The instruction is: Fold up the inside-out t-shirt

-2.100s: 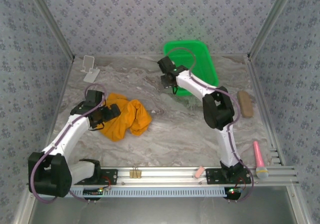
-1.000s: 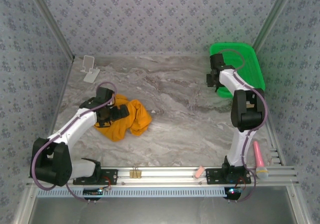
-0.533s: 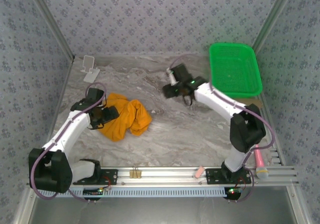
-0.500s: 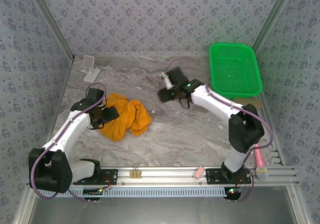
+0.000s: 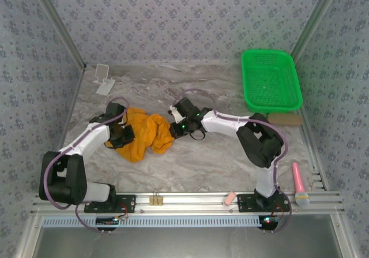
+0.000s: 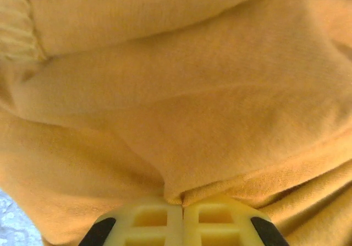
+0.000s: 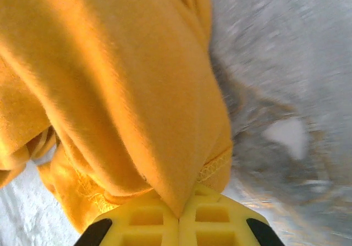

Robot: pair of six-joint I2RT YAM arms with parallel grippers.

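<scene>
The orange t-shirt [image 5: 144, 134] lies crumpled in a heap on the marble table, left of centre. My left gripper [image 5: 123, 137] sits at the heap's left side, shut on a fold of the t-shirt [image 6: 181, 147]; the cloth runs into the closed yellow jaws of that gripper [image 6: 182, 205]. My right gripper [image 5: 174, 126] is at the heap's right edge, shut on a hemmed fold of the t-shirt [image 7: 137, 103], pinched at the gripper's tip [image 7: 179, 218]. No tag or print shows.
A green basket [image 5: 271, 80] stands at the back right, with a brown brush [image 5: 284, 119] in front of it. A pink microphone [image 5: 300, 184] lies by the right rail. A small white stand [image 5: 104, 78] is at the back left. Marble table [image 5: 196, 160] lies bare before the heap.
My right arm swung from the green basket across the table to the shirt's right edge and shut on it. My left gripper closed on the shirt's left side.
</scene>
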